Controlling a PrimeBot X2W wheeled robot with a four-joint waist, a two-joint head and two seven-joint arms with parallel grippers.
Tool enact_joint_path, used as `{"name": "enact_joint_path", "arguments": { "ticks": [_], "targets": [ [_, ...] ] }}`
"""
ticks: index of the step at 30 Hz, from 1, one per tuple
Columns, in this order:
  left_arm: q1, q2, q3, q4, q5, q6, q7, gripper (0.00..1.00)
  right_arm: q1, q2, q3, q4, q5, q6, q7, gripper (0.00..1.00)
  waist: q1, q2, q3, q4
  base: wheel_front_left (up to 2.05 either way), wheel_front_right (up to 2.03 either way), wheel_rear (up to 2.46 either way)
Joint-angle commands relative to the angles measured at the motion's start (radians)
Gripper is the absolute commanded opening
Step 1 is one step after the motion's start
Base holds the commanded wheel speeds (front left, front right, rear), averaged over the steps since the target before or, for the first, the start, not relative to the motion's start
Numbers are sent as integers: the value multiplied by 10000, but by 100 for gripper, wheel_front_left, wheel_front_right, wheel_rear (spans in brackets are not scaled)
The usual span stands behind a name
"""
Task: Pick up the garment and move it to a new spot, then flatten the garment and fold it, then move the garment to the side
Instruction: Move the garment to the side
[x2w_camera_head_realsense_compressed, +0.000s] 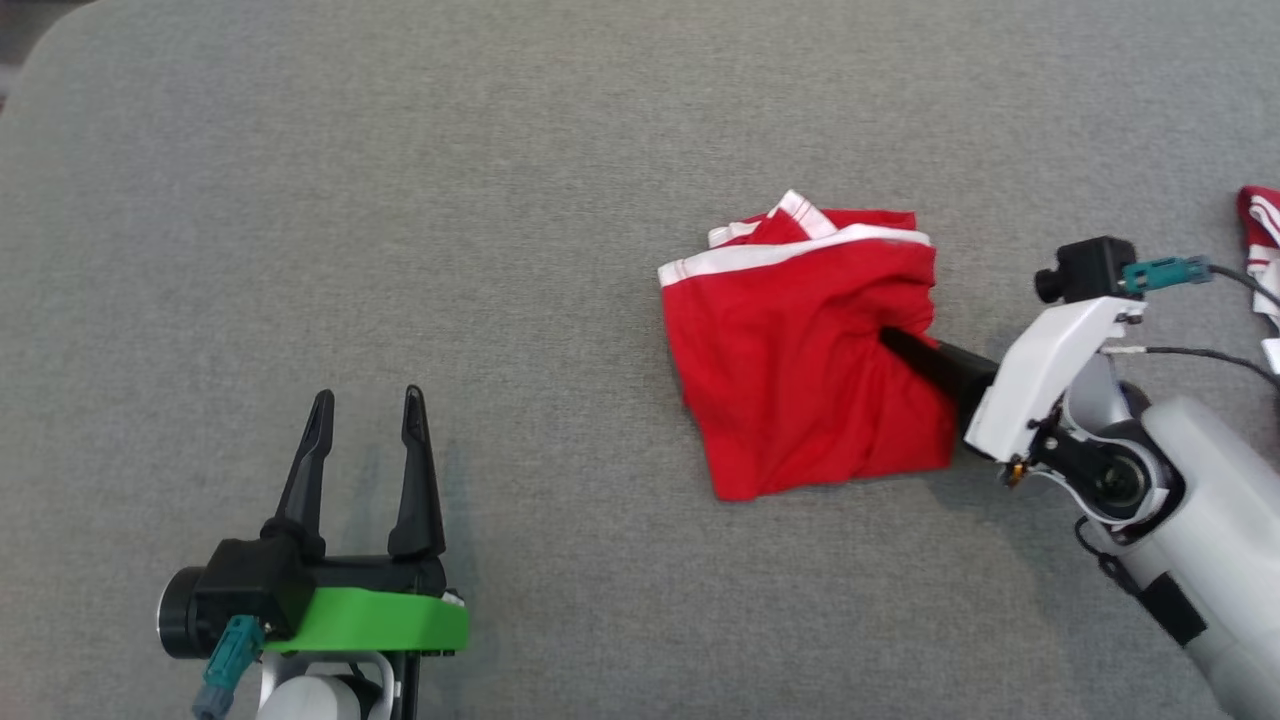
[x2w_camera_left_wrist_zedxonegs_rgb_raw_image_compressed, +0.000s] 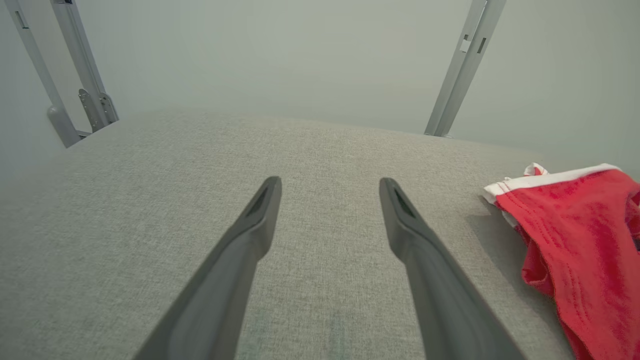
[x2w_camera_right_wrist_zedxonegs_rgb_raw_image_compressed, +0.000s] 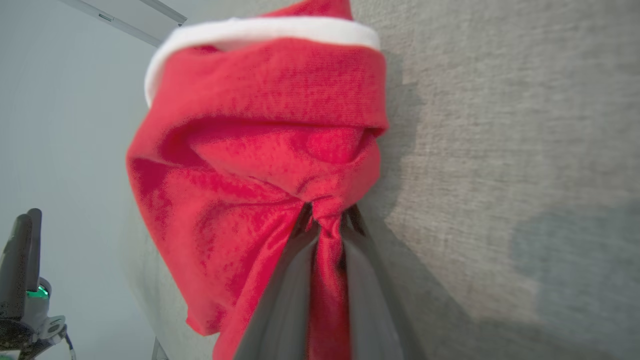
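Note:
A red garment with white trim sits bunched on the grey fabric surface, right of centre in the head view. My right gripper reaches in from the right and is shut on a pinch of its cloth. In the right wrist view the red garment is gathered between the two fingers. My left gripper stands open at the lower left, well apart from the garment. The left wrist view has the open left gripper over bare fabric, with the garment at the right edge.
Another red and white piece of cloth lies at the far right edge of the head view. Grey metal frame legs stand beyond the far edge of the surface. Bare grey fabric stretches across the left and back.

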Motion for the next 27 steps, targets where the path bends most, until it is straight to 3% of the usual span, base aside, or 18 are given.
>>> {"name": "enact_joint_path", "arguments": {
  "ticks": [1, 6, 10, 18, 23, 24, 25, 27],
  "targets": [
    [-68, 24, 30, -26, 113, -90, 0, 100, 137, -388, -202, -197, 201, 0, 140, 0, -1, 0, 24, -1159, 0, 0, 0],
    [-475, 26, 147, -70, 462, -313, 0, 100, 15, -1952, -969, -696, 555, 2, 975, 0, -1, 0, 634, -1921, 0, 0, 0],
    [-827, 30, 191, 2, 738, -515, 0, 100, -558, -2885, -1752, -364, 525, 2, 1897, 0, -1, 0, 1300, -2237, 0, 0, 0],
    [-1322, 30, 202, 70, 1067, -750, 0, 100, -1907, -3593, -3195, 1388, -394, 2, 3186, 0, -1, 0, 2146, -2084, 0, 0, 0],
    [-1365, 29, 308, 49, 1129, -762, 0, 100, -2296, -3809, -3801, 2563, -1871, -2, 3285, 0, -1, 0, 2358, -1902, 0, 0, 0],
    [-1341, 29, 324, 57, 1142, -774, -1, 100, -2336, -3779, -3892, 2779, -2314, -2, 3103, 23, -1, 0, 2373, -1887, 0, 0, 0],
    [-1321, 29, 332, 56, 1152, -783, -1, 100, -2347, -3712, -3972, 2986, -2770, -2, 2839, 100, -1, 0, 2383, -1878, 0, 0, 0],
    [-1289, 29, 292, 89, 1129, -768, -1, 100, -2257, -3524, -4020, 3390, -3740, -5, 2372, 100, -1, 0, 2340, -1860, 0, 0, 0]
  ]
}}
